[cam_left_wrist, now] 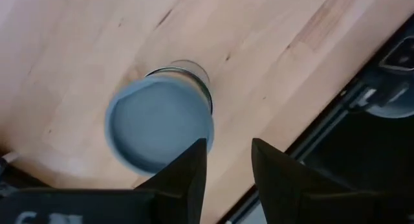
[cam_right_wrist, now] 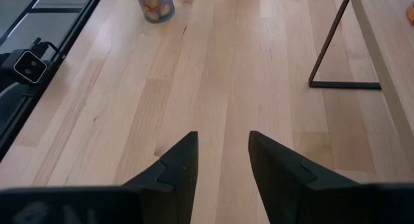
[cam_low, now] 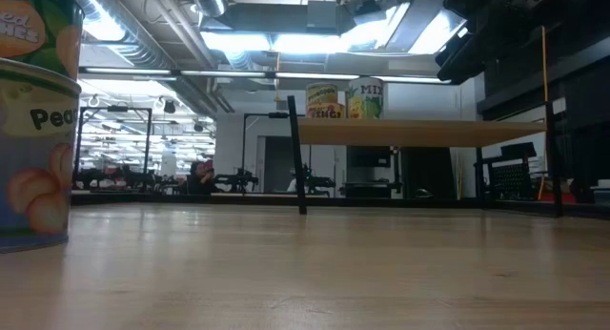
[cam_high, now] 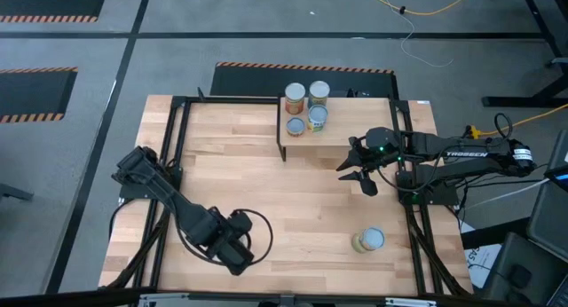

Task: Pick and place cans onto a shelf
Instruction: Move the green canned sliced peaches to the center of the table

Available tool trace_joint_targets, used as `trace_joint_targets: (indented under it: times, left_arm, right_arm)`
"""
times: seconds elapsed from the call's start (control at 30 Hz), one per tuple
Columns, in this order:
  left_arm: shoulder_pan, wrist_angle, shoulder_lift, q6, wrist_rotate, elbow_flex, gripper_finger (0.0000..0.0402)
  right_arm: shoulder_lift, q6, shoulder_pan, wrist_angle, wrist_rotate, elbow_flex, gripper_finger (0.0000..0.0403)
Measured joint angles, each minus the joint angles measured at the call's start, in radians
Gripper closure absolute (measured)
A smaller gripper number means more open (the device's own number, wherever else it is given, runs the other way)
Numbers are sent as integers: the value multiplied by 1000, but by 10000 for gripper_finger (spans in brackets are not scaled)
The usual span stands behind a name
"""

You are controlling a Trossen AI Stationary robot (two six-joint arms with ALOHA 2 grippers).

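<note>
While the right gripper hovers open (mid-table), the left arm is raised too.

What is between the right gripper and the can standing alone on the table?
Nothing that I can see. Only bare table lies between the open right gripper and the can.

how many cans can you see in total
7: four cans clustered on the shelf, one on the table near the right arm, two stacked under the left gripper. More may be hidden.
</note>
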Motion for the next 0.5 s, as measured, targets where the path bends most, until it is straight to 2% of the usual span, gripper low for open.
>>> trace_joint_targets:
  times: [0.5]
  left_arm:
    - [1, -63, 72, 27, -26, 3, 289]
  right_arm:
    - [0, 1, 0, -1, 0, 0, 262]
